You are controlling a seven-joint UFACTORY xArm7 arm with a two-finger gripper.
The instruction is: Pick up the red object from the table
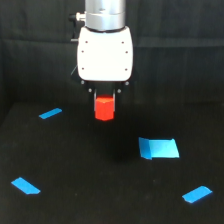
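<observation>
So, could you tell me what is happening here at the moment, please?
A single robot arm hangs over the black table, and its claw is shut on the red object, a small faceted block. The block seems to be lifted clear of the surface, though this single view cannot confirm that. Blue tape marks lie around it: a larger blue rectangle toward the exterior view's right and smaller blue strips elsewhere, none touching the block.

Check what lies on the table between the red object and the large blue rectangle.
Nothing: in the exterior view, only bare black table shows between the red object, which sits between the fingers of the gripper, and the large blue rectangle.
</observation>
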